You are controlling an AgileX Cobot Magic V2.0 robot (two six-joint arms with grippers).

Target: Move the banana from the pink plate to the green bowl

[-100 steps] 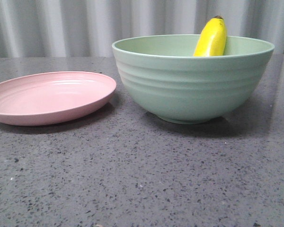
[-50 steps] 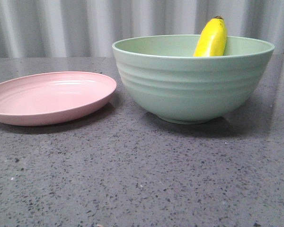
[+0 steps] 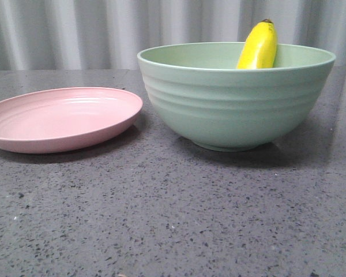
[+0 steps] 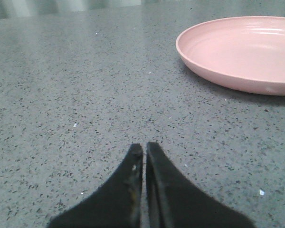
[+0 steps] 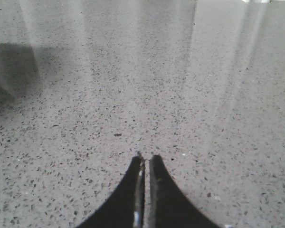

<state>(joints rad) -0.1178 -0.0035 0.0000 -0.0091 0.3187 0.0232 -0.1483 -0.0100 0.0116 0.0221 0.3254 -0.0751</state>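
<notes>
The yellow banana stands in the green bowl, leaning on its far right wall with the dark tip above the rim. The pink plate sits bare to the left of the bowl; it also shows in the left wrist view. My left gripper is shut and holds nothing, low over the grey table, short of the plate. My right gripper is shut and holds nothing over bare table. Neither gripper shows in the front view.
The grey speckled table stretches in front of the plate and bowl. A pale corrugated wall stands behind them. A dark shadow lies at the edge of the right wrist view.
</notes>
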